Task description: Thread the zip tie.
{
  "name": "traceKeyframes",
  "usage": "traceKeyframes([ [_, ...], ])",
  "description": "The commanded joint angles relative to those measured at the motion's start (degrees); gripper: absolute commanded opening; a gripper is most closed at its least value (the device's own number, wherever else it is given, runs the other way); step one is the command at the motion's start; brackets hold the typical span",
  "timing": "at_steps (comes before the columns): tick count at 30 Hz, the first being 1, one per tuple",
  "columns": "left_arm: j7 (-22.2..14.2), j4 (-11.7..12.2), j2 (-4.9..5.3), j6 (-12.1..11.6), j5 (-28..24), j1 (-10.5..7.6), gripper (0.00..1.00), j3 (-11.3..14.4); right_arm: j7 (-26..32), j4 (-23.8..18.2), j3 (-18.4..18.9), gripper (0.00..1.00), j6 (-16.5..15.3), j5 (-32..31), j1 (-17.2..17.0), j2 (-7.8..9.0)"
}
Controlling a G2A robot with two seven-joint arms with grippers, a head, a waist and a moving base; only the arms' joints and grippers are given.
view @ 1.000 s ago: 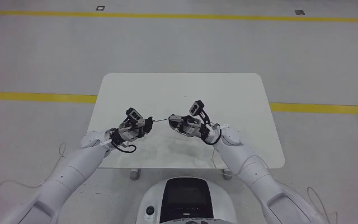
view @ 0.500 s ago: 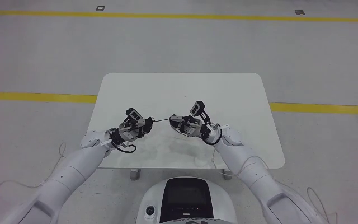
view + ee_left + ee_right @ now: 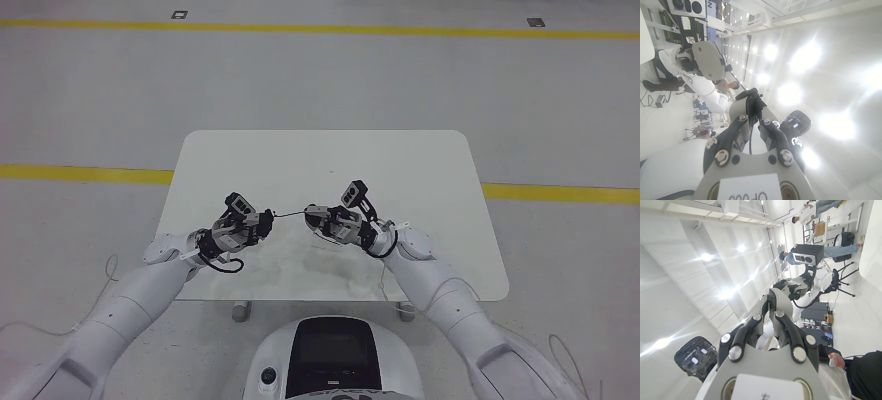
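1. The left gripper [image 3: 263, 222] hangs over the near half of the white table [image 3: 400, 160], closer to the left edge than the right. It points toward the other arm.
2. In the left wrist view, its fingers [image 3: 738, 106] are pressed together on the black zip tie [image 3: 751, 132], whose strap runs back between them toward the palm.
3. From the top view, the zip tie [image 3: 287, 212] stretches as a thin dark line in the air above the table, from the left fingertips across to the right gripper [image 3: 311, 214].
4. The right gripper sits just beyond, near the table's middle. Its ribbed pads [image 3: 772, 303] are closed flat against each other; whether they nip the tie's end, I cannot tell.
5. The table's far half lies beyond both grippers.
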Motion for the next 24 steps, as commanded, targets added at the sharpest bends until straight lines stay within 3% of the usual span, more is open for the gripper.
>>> traceKeyframes([
  [1, 0.0, 0.0, 0.00, 0.0, 0.0, 0.00, 0.00, 0.0, 0.1, 0.2, 0.1, 0.00, 0.0, 0.0, 0.0, -0.02],
  [24, 0.0, 0.0, 0.00, 0.0, 0.0, 0.00, 0.00, 0.0, 0.6, 2.4, 0.3, 0.00, 0.0, 0.4, 0.5, -0.51],
])
